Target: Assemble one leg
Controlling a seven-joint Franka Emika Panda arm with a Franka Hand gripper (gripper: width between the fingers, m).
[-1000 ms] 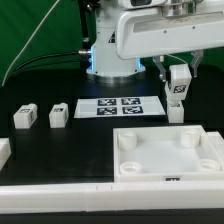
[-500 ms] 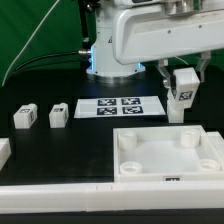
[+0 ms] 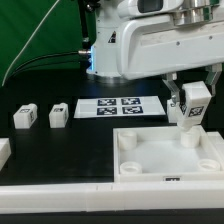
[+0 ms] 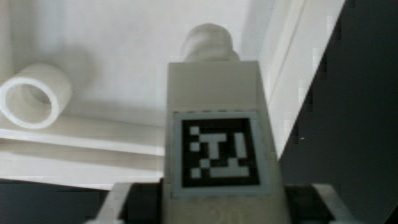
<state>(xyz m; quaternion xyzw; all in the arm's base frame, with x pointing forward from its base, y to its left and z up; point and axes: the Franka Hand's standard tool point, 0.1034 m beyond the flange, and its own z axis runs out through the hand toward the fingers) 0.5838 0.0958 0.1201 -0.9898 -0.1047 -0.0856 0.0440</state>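
My gripper (image 3: 192, 108) is shut on a white square-section leg (image 3: 191, 103) with a black-and-white tag. It holds the leg upright just above the far right corner of the large white square panel (image 3: 165, 165). In the wrist view the leg (image 4: 217, 120) fills the middle, its tag facing the camera and its rounded tip pointing at the panel's edge (image 4: 267, 60); a round corner socket (image 4: 36, 95) lies beside it. Two more legs (image 3: 23, 117) (image 3: 57, 114) lie on the table at the exterior view's left.
The marker board (image 3: 120, 106) lies behind the panel. A white part (image 3: 4, 152) sits at the exterior view's left edge. A long white strip (image 3: 60, 195) runs along the front. The arm's base (image 3: 105, 50) stands at the back.
The gripper with the leg has moved toward the exterior view's right and forward, coming over the panel's far right corner. The arm's body now fills more of the view.
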